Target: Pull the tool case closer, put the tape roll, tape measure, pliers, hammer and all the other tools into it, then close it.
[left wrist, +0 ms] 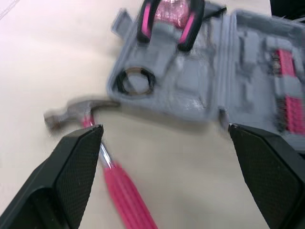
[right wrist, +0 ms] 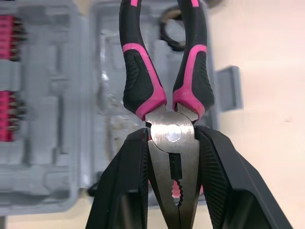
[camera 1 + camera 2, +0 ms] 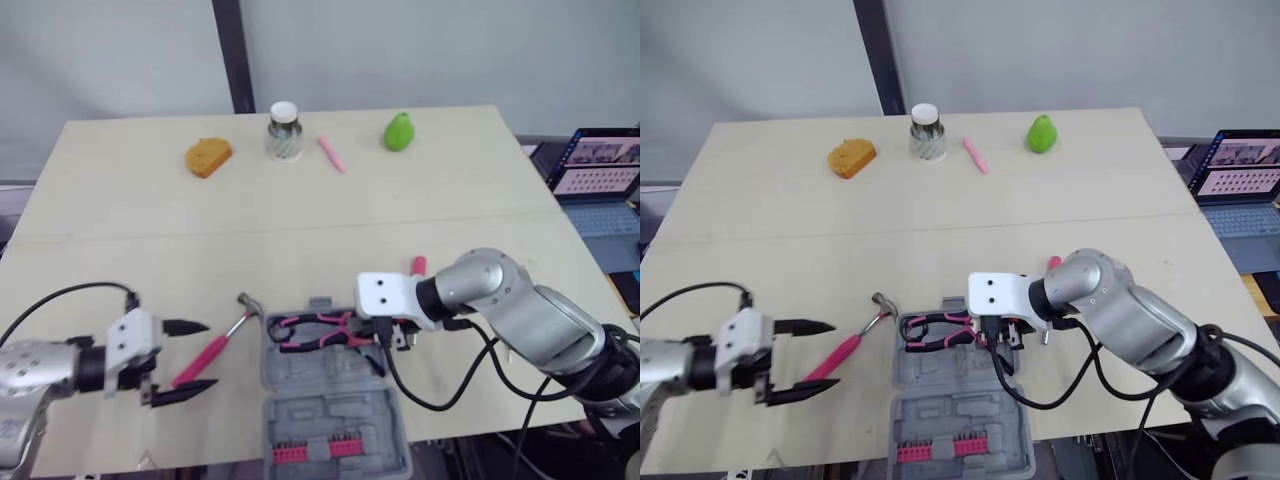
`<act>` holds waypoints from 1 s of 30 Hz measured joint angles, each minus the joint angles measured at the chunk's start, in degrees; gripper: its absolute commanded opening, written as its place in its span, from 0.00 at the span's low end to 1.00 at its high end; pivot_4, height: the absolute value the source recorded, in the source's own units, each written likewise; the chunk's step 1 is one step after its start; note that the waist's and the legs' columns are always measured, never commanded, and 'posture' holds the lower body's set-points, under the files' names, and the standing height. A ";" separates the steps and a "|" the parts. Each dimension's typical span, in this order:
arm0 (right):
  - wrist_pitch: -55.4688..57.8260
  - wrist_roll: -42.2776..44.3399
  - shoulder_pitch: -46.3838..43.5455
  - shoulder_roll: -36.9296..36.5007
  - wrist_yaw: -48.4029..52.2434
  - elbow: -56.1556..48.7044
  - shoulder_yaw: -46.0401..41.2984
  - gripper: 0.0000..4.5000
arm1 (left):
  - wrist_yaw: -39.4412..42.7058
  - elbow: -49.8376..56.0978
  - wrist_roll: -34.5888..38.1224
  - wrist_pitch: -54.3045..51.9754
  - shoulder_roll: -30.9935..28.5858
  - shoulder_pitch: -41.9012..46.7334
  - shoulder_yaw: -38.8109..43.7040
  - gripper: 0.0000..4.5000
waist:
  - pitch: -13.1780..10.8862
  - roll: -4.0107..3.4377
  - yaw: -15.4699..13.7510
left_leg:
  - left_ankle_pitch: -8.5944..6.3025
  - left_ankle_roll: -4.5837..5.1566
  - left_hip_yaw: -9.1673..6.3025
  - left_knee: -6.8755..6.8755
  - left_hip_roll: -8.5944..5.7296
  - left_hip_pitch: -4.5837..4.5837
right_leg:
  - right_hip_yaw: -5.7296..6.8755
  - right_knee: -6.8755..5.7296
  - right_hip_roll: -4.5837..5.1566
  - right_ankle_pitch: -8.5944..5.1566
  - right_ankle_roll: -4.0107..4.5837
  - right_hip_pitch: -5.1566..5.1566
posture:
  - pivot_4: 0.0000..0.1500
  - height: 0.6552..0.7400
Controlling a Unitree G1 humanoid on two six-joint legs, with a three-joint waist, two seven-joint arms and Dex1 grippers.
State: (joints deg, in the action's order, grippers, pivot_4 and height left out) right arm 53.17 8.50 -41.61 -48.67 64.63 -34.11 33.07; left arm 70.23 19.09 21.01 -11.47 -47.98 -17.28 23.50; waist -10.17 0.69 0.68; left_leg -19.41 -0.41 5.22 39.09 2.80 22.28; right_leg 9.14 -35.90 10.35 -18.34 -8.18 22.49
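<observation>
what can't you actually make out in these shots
Pink object behind the right gripper's wrist: mostly hidden in the head views; unidentifiable.
Tips of the pliers: cut off by the right wrist view's edge.
Dark ring in the tool case: blurred in the left wrist view; identity unclear.
End of the hammer handle: cut off by the left wrist view's edge.

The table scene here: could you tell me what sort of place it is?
Probably a robotics test lab: a plain table with a tool case and a laptop open beside it.
</observation>
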 measured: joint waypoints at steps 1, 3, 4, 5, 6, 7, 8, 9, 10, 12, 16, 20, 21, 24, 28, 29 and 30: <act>0.85 -0.01 -0.19 0.05 0.00 -0.46 0.55 0.21 | 0.21 0.09 0.14 1.05 0.34 -1.24 0.70 1.00 | 0.00 0.00 -0.35 | -0.01 0.01 0.01 0.02 -0.01 0.00 | -0.03 0.00 0.00 0.00 0.01 -0.01 | 1.00 1.00; 2.34 -0.06 -0.99 0.21 -0.04 -1.72 2.39 0.21 | 0.59 0.40 0.37 3.21 0.93 -4.03 1.28 1.00 | 0.00 0.00 -0.57 | -0.02 0.01 0.03 0.03 -0.01 0.00 | -0.05 0.01 0.00 0.02 0.03 0.00 | 1.00 1.00; 3.28 -0.05 -1.41 0.67 -0.12 -2.16 3.36 0.21 | 0.65 0.40 0.41 4.30 1.42 -5.32 1.31 1.00 | 0.00 0.00 -0.56 | -0.02 0.00 0.02 0.03 -0.01 0.00 | -0.04 0.00 0.00 0.02 0.03 0.00 | 1.00 1.00; 4.24 -0.05 -1.92 1.41 -0.38 -2.34 4.32 0.21 | 0.69 0.37 0.42 5.58 2.10 -6.43 1.29 1.00 | 0.00 0.00 -0.51 | -0.02 0.00 0.04 0.03 0.00 0.00 | -0.04 0.00 0.00 0.02 0.03 0.01 | 1.00 1.00; 4.84 -0.06 -2.29 2.02 -0.57 -2.41 4.95 0.21 | 0.76 0.35 0.38 6.58 2.39 -7.20 1.18 1.00 | 0.00 0.00 -0.47 | -0.02 0.00 0.04 0.03 0.00 -0.01 | -0.04 -0.01 -0.01 0.02 0.03 0.02 | 1.00 1.00; 5.83 -0.08 -2.88 2.80 -0.87 -2.43 5.70 0.21 | 0.80 0.34 0.25 8.25 2.90 -8.23 1.18 1.00 | 0.00 0.00 -0.42 | -0.03 0.00 0.04 0.02 0.00 -0.01 | -0.03 -0.01 -0.01 0.02 0.03 0.02 | 1.00 1.00; 6.82 -0.11 -3.40 3.55 -1.37 -2.46 6.39 0.21 | 0.86 0.33 0.02 9.98 3.38 -9.21 1.08 1.00 | 0.00 0.00 -0.40 | -0.03 0.00 0.04 0.02 0.00 -0.01 | -0.03 -0.01 -0.01 0.02 0.03 0.02 | 1.00 1.00; 7.62 -0.12 -3.84 4.00 -1.82 -2.46 7.11 0.21 | 0.88 0.27 -0.13 11.18 3.72 -9.95 0.88 1.00 | 0.00 0.00 -0.39 | -0.03 0.00 0.04 0.02 0.00 -0.01 | -0.03 -0.01 -0.01 0.02 0.03 0.02 | 1.00 1.00; 8.41 -0.12 -4.06 4.35 -2.23 -2.46 7.47 0.21 | 0.87 0.21 -0.22 12.09 4.10 -10.48 0.68 1.00 | 0.00 -0.01 -0.47 | -0.03 0.00 0.04 0.02 0.00 -0.01 | -0.03 -0.01 -0.01 0.02 0.03 0.02 | 1.00 1.00; 9.65 -0.15 -4.54 4.55 -3.07 -2.46 8.24 0.21 | 0.75 0.08 -0.24 13.11 4.28 -10.96 0.26 1.00 | 0.01 0.01 -0.63 | -0.03 0.00 0.03 0.03 0.00 0.00 | -0.02 -0.01 -0.01 0.02 0.04 0.01 | 1.00 1.00; 11.16 -0.28 -4.82 4.68 -4.72 -2.45 9.73 0.21 | 0.31 0.11 -0.21 14.08 4.34 -11.04 -0.10 1.00 | 0.01 0.01 -0.44 | -0.03 0.00 0.04 0.01 0.00 -0.01 | -0.03 -0.01 -0.01 0.03 0.05 0.03 | 1.00 1.00; 12.13 -0.44 -4.97 5.70 -6.59 -2.29 10.38 0.21 | -0.60 0.03 -0.21 14.17 4.33 -10.50 -0.91 1.00 | 0.01 0.00 -0.38 | -0.03 0.00 0.04 0.00 0.00 -0.01 | -0.02 -0.01 -0.01 0.03 0.05 0.03 | 1.00 1.00; 12.16 -0.50 -5.01 5.96 -6.86 -2.19 10.73 0.21 | -0.72 0.02 -0.21 14.15 4.33 -10.40 -1.10 1.00 | 0.01 0.00 -0.37 | -0.03 0.00 0.04 0.00 0.00 -0.01 | -0.02 -0.01 -0.01 0.03 0.05 0.03 | 1.00 1.00; 12.20 -0.62 -5.03 6.77 -7.77 -1.70 12.11 0.21 | -1.49 0.01 -0.21 13.92 4.29 -10.02 -1.35 1.00 | 0.01 0.00 -0.40 | -0.03 0.00 0.04 0.01 0.00 -0.01 | -0.02 -0.01 -0.01 0.03 0.04 0.03 | 1.00 1.00; 11.90 -0.78 -5.03 6.84 -8.61 -1.71 13.54 0.21 | -1.98 0.00 -0.21 13.77 4.12 -10.00 -1.39 1.00 | 0.01 0.01 -0.41 | -0.04 0.00 0.04 0.01 0.00 -0.01 | -0.02 -0.01 -0.01 0.03 0.05 0.03 | 1.00 1.00; 11.89 -0.78 -5.02 6.84 -8.70 -1.71 13.98 0.21 | -2.01 0.01 -0.21 13.69 4.08 -10.00 -1.40 1.00 | 0.01 0.01 -0.39 | -0.04 0.00 0.04 0.00 0.00 -0.01 | -0.02 -0.01 -0.01 0.03 0.04 0.03 | 1.00 1.00; 11.82 -0.80 -5.02 6.84 -8.84 -1.67 14.18 0.21 | -2.09 0.01 -0.21 13.51 4.08 -10.00 -1.42 1.00 | 0.01 0.00 -0.37 | -0.04 0.00 0.04 0.00 0.00 -0.01 | -0.02 -0.01 -0.01 0.03 0.04 0.03 | 1.00 1.00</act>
State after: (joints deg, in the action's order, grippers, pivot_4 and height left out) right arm 64.99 7.70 -46.64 -41.83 55.79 -35.78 47.25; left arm 68.14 19.09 20.80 2.04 -43.90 -27.27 22.08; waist -10.15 0.69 0.31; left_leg -19.44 -0.41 5.27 39.09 2.81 22.27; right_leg 9.13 -35.91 10.33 -18.31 -8.14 22.52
